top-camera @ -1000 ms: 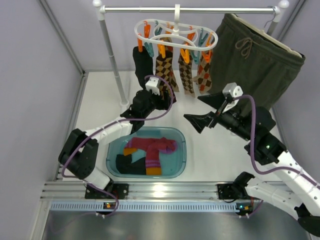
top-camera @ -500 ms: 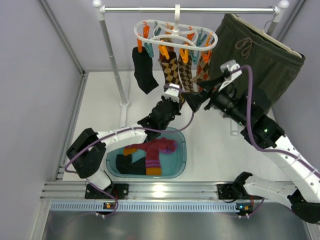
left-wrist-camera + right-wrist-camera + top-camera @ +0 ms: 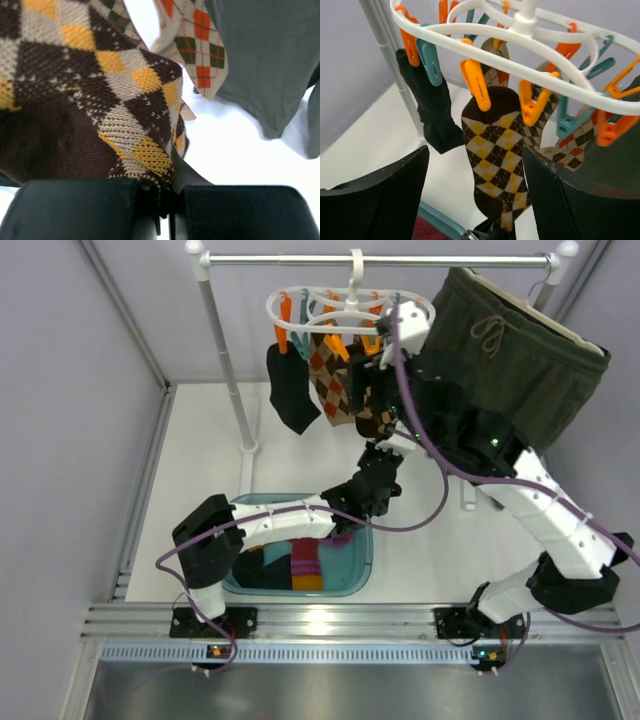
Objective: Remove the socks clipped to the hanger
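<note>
Left gripper (image 3: 167,200) looks clamped on the toe of the brown argyle sock (image 3: 100,100); right gripper (image 3: 475,155) gapes wide below the hanger (image 3: 485,47). Sock's soft, light, stretchy, dangling from an orange peg (image 3: 476,85), so grip by the toe and tug.

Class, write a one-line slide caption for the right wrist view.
Right gripper open below the white hanger, framing a brown argyle sock held by an orange peg, black sock alongside.
</note>
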